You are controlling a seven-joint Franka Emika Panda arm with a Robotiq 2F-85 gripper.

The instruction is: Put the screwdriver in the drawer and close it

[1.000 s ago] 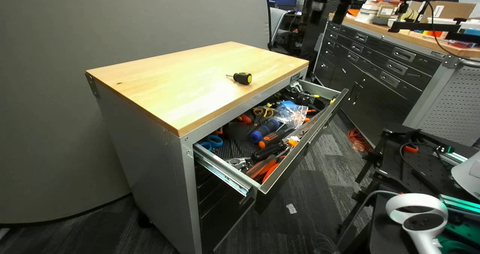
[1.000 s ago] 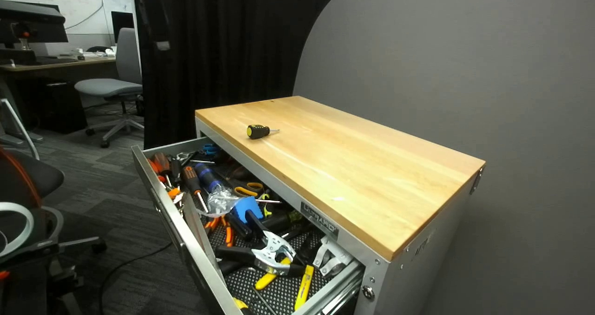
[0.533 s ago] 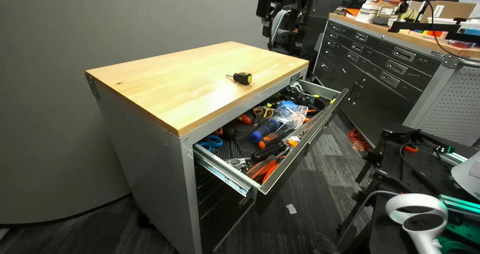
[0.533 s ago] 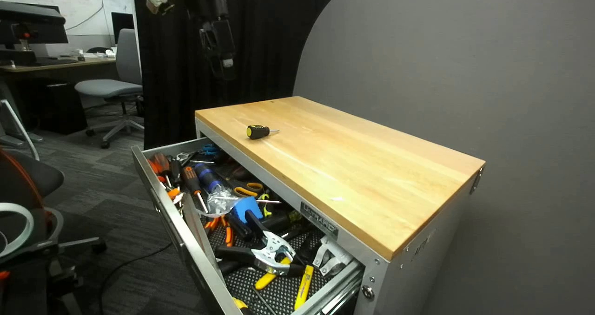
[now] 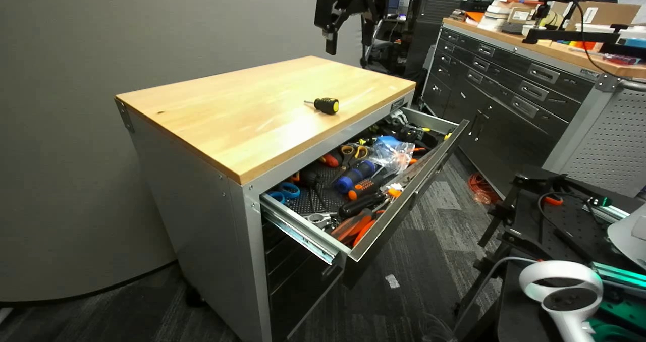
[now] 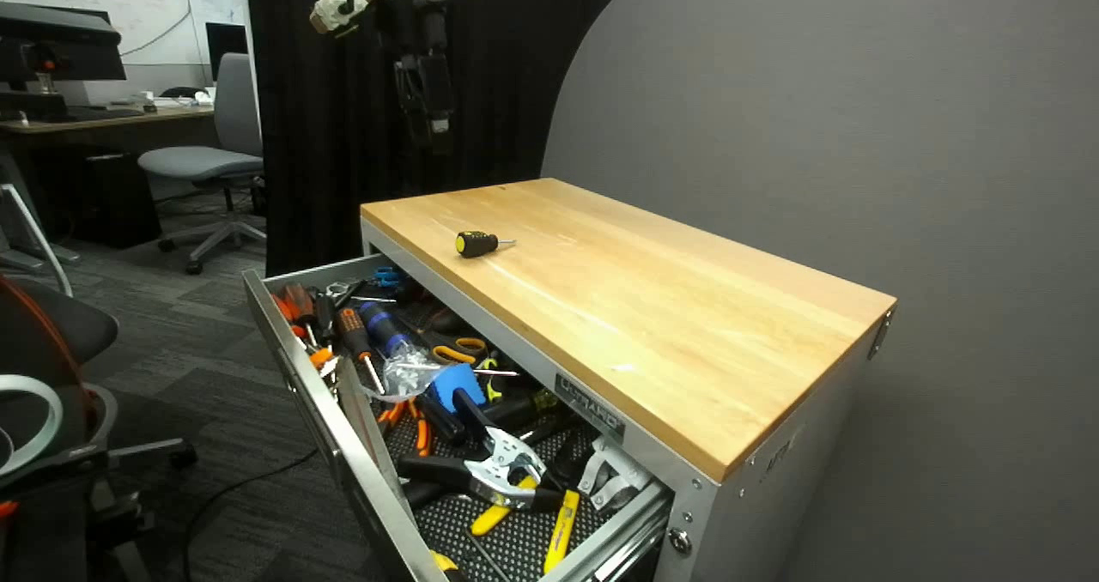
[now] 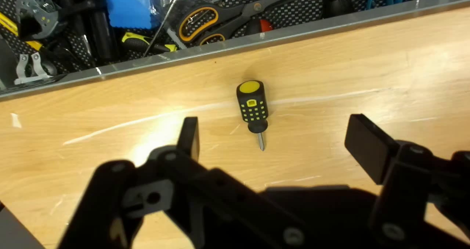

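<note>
The screwdriver is stubby and black with yellow marks. It lies on the wooden top in both exterior views, handle toward the drawer side. In the wrist view the screwdriver shows between and ahead of the fingers, untouched. The drawer is pulled open and full of tools in both exterior views. Part of its mesh-lined inside shows at the top of the wrist view. My gripper is open and empty, above the wooden top's far end. It also shows in the wrist view.
The cabinet's wooden top ends just above the open drawer. A grey curved partition stands behind it. A dark tool chest and a black cart with a white controller stand beyond the drawer front.
My gripper has come down and across toward the cabinet top, moving left in an exterior view and right in an exterior view. The screwdriver and the drawer have not moved.
</note>
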